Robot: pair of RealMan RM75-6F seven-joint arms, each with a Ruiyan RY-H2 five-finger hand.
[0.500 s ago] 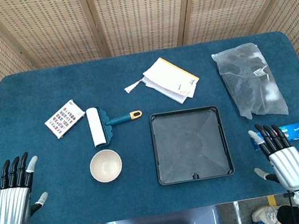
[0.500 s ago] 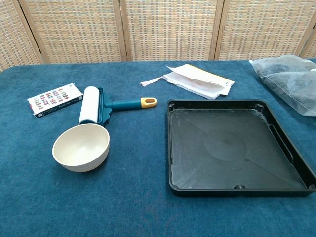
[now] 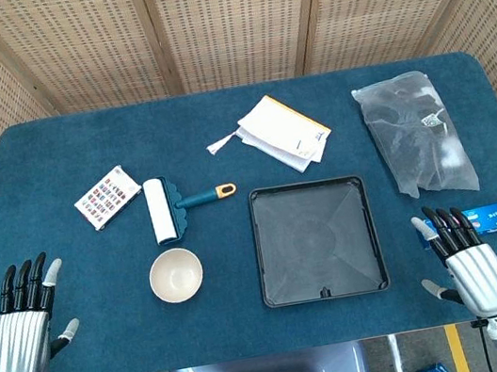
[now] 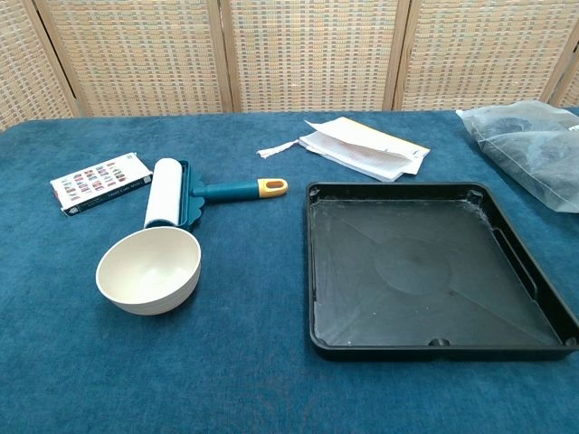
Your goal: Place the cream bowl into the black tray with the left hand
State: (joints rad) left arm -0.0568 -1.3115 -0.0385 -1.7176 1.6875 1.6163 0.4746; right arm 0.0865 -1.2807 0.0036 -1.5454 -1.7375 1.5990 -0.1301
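Cream bowl (image 3: pixel 176 274) and black tray (image 3: pixel 316 240) sit apart on a blue table (image 3: pixel 55 171), both holding nothing.
The left hand (image 3: pixel 22 324), fingers spread and holding nothing, lies well left of the bowl; the right hand (image 3: pixel 471 259), likewise spread, lies right of the tray.

Chest view is cutting the plastic bag (image 4: pixel 534 145) at the right edge and showing neither hand. Head view is cropping both forearms at the bottom edge. The right hand (image 3: pixel 472 265) is covering part of a blue packet (image 3: pixel 494 217), its print reading Oreo, so snack wrapping.
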